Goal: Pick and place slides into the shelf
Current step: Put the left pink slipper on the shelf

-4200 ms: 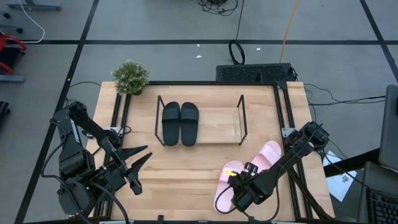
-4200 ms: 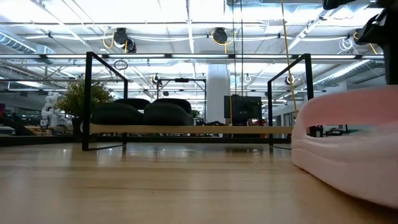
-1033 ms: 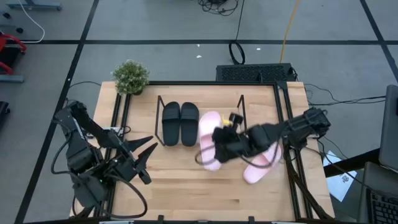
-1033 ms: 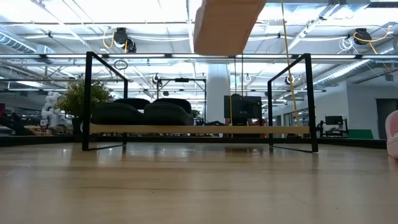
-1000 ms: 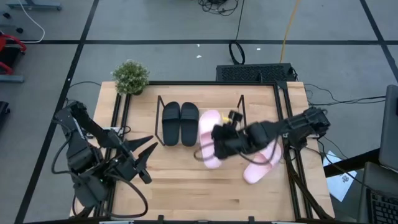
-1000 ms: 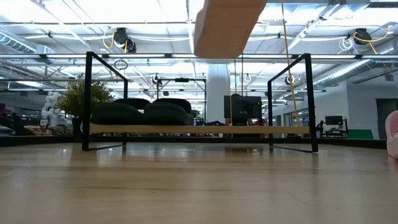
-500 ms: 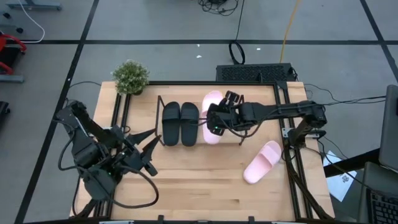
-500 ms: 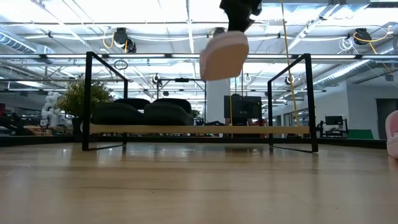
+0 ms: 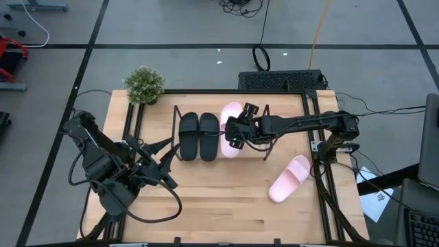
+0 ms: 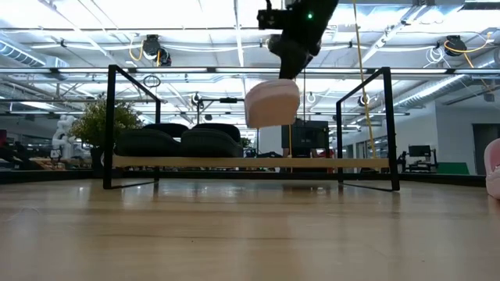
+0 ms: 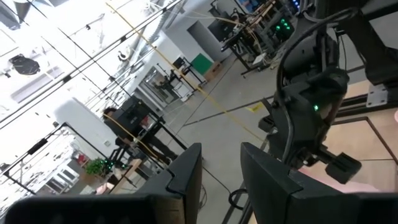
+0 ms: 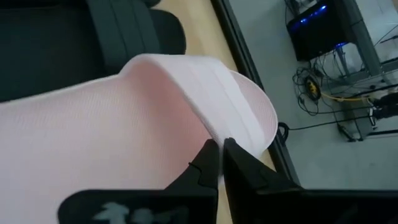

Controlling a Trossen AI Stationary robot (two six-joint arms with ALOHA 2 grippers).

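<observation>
Pink slide (image 12: pixel 124 124) – matt foam; table (image 9: pixel 206 199) – light wood grain.

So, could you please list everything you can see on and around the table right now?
Black slides: two, matte black, side by side at the left end of the shelf.
Held pink slide: one, light pink, above the shelf beside the black pair.
Loose pink slide: one, light pink, on the table's right side, outside the shelf.
Shelf: one, black rods, mid-table toward the far edge.
Potted plant: one, green, far left corner.
Table: one, light wood.
Left gripper: fingers apart, empty, left of the shelf.
Right gripper: fingers shut on the held pink slide.
</observation>
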